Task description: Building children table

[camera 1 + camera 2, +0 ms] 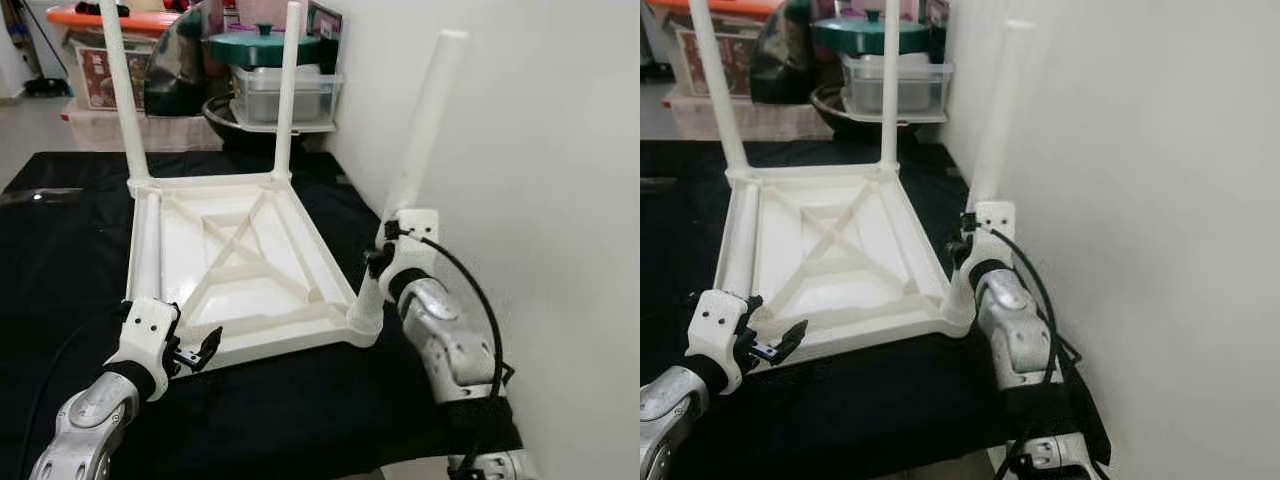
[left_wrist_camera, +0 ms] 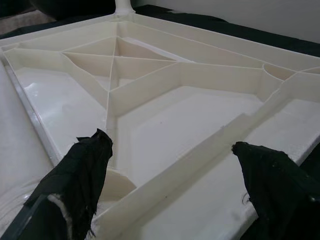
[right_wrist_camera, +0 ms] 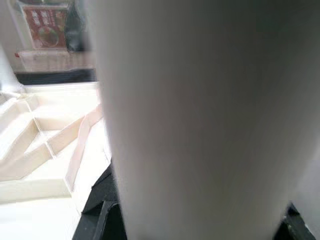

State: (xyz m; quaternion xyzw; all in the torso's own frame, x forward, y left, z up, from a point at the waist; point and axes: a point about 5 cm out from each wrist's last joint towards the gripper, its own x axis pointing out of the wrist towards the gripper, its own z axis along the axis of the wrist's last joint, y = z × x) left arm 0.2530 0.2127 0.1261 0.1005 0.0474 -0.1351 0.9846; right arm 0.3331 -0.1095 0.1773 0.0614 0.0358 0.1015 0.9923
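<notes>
I see the white plastic ribbed tabletop lying upside down on black cloth. My right gripper is clamped on a white cylindrical leg at the near right corner. My left gripper is spread apart at the near edge.

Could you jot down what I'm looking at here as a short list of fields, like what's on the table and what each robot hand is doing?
Surface: black cloth
Main item: white tabletop, lying upside down, ribbed underside up
Legs fitted: two far legs standing upright in their corners
Leg at near right corner: third leg, tilted, at the corner socket
Loose leg: fourth leg, lying along the tabletop's left edge
Right gripper: around the third leg's lower part
Left gripper: open, at the tabletop's near left edge
Background: storage boxes
</notes>
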